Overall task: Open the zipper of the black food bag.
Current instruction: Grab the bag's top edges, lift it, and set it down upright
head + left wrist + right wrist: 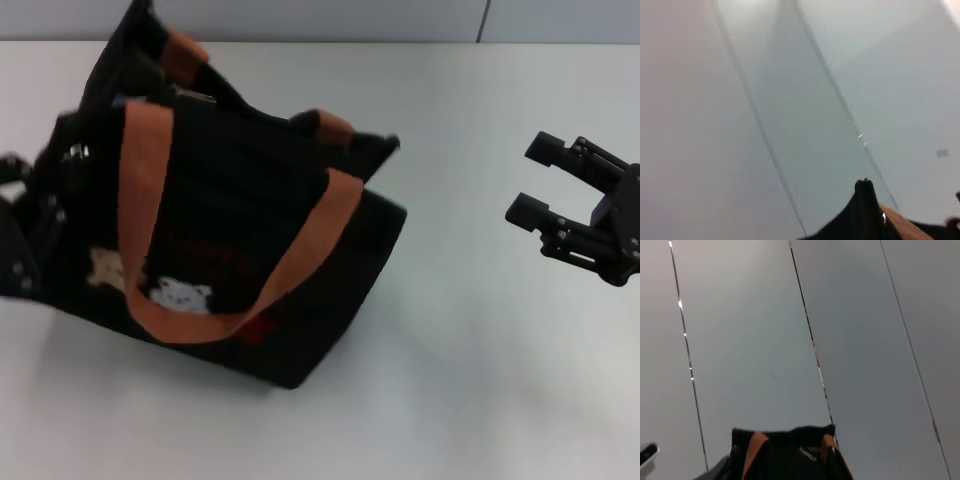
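Note:
The black food bag [230, 230] stands skewed on the white table [480, 380], its orange-brown handle draped over the front with the bear patches. The zipper runs along its top edge, and a small silver piece [196, 96] shows near the far end, also seen as a silver pull [807, 454] in the right wrist view. My left gripper [30, 215] sits tight against the bag's left end, partly hidden by the fabric. My right gripper [536, 180] hovers open to the right, well apart from the bag. A bag corner [865, 210] shows in the left wrist view.
The table's far edge [420, 41] meets a grey panelled wall [850, 340]. Bare tabletop lies between the bag and my right gripper and along the near side.

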Motion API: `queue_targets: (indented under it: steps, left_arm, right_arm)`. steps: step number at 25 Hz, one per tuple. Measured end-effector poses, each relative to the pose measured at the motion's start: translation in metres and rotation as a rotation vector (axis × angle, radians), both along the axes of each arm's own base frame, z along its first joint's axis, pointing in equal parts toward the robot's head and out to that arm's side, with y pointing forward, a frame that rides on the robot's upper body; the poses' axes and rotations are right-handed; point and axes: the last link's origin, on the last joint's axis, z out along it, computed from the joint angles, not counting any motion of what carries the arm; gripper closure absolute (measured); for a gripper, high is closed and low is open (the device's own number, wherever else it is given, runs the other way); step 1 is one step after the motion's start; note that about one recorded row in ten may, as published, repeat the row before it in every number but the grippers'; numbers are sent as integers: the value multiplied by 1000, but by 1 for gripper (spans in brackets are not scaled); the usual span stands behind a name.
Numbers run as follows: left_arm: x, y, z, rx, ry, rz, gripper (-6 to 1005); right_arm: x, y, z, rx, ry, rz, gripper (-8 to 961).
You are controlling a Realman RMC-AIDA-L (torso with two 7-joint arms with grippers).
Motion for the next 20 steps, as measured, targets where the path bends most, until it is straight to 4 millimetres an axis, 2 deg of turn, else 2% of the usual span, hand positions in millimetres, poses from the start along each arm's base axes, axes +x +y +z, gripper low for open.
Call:
queue_targets:
  steps: [4,6,7,10,14,20]
  left_arm:
    - [21,19,15,74,71,-142,898]
    - [21,19,15,74,71,-142,897]
    - [47,33,9,105,157,-324,897]
    - [58,35,-9,137,222,-443,897]
    - [64,32,-29,151,253,-524,897]
    - [59,21,-43,192,271,-554,897]
  right_arm:
    - [-1,0,0,-3,3,3,158]
    - [-1,0,-1,-8,6,5,158]
    - [-2,0,-2,-11,8,7,159]
    - [-6,0,-7,-35,3,22,159]
    - [-13,-4,-20,-116,-33,79,160]
    - [-17,-7,-26,-157,-58,122,160]
